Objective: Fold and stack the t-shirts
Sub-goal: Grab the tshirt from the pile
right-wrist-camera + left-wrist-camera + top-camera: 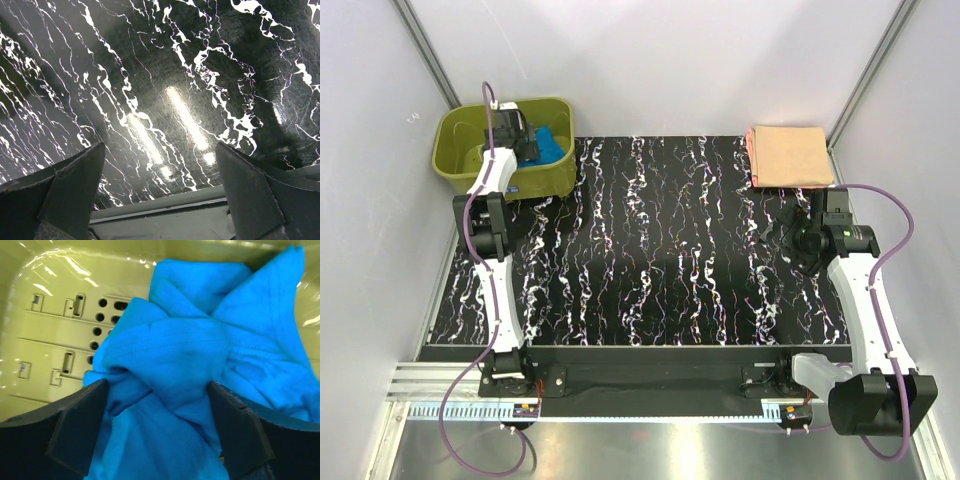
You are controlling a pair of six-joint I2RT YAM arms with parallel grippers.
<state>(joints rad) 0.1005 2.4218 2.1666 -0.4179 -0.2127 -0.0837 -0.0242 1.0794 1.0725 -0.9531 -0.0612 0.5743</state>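
The turquoise-blue t-shirt (pixel 553 146) lies crumpled inside the olive-green basket (pixel 455 152). My left gripper (pixel 525 140) reaches down into the basket. In the left wrist view the blue t-shirt (pixel 185 340) bulges between my left gripper's (pixel 157 430) wide-spread jaws, which stand on either side of a bunched fold and are not closed on it. The peach-orange t-shirt (pixel 788 153) lies folded flat at the table's far right corner. My right gripper (pixel 790 235) hovers open and empty over the black marbled table (pixel 165 75), a little in front of the peach t-shirt; its jaws (pixel 160 190) hold nothing.
The basket stands at the table's far left corner, its perforated floor (pixel 65 335) bare left of the blue cloth. White enclosure walls close in on three sides. The table's near edge strip (pixel 160 207) shows under my right gripper.
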